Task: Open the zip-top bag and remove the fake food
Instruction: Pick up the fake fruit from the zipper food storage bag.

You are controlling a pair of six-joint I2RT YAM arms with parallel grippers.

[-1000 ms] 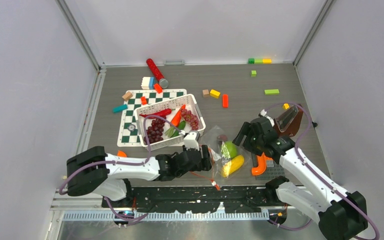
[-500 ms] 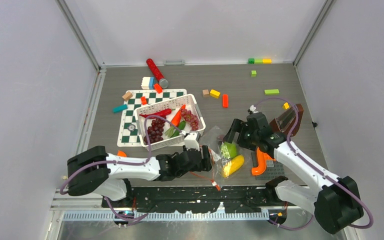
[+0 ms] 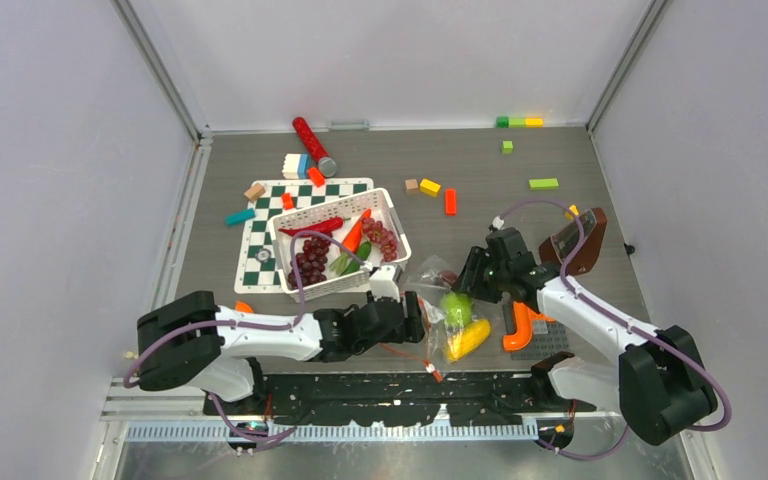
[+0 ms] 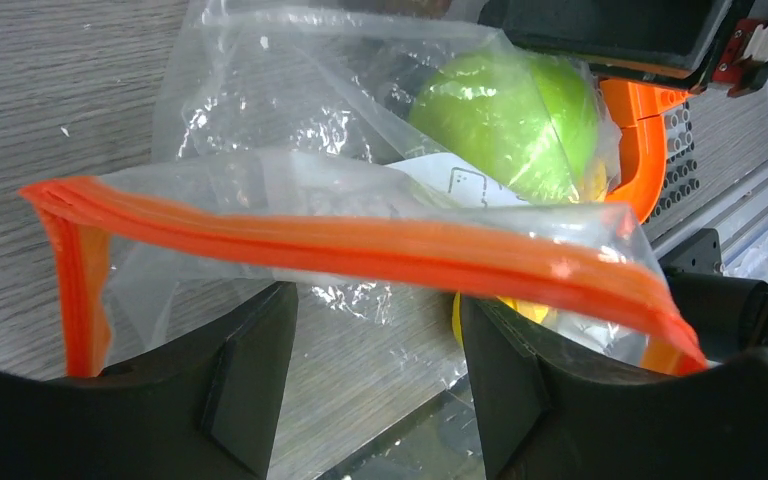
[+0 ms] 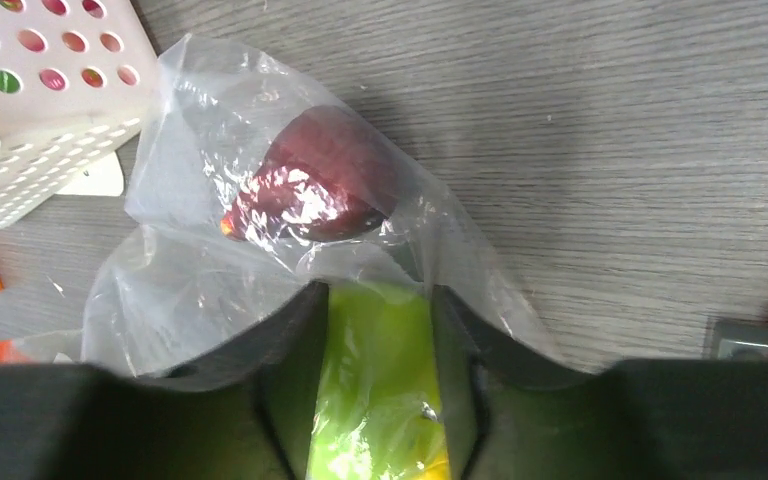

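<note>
The clear zip-top bag [image 3: 436, 290] lies on the table between my grippers, its orange zip strip [image 4: 360, 250] towards the left arm. Inside it are a green apple [image 3: 457, 308], a yellow oblong piece [image 3: 468, 338] and a dark red piece [image 5: 310, 190]. My left gripper [image 3: 412, 315] sits low at the zip edge, jaws apart, with the strip crossing just in front of them [image 4: 375, 330]. My right gripper [image 3: 467, 288] presses down on the bag from the right. Its fingers close around the apple [image 5: 375, 400] through the film.
A white slotted basket [image 3: 295, 235] with chili, carrot, grapes and green pieces stands on a checkered mat behind the left gripper. An orange curved piece [image 3: 516, 328] lies right of the bag. Coloured blocks and a red cylinder [image 3: 312, 145] are scattered at the back.
My right arm has swung left and down from beside the bag onto the apple, and its fingers have narrowed. The left arm has stayed still.
</note>
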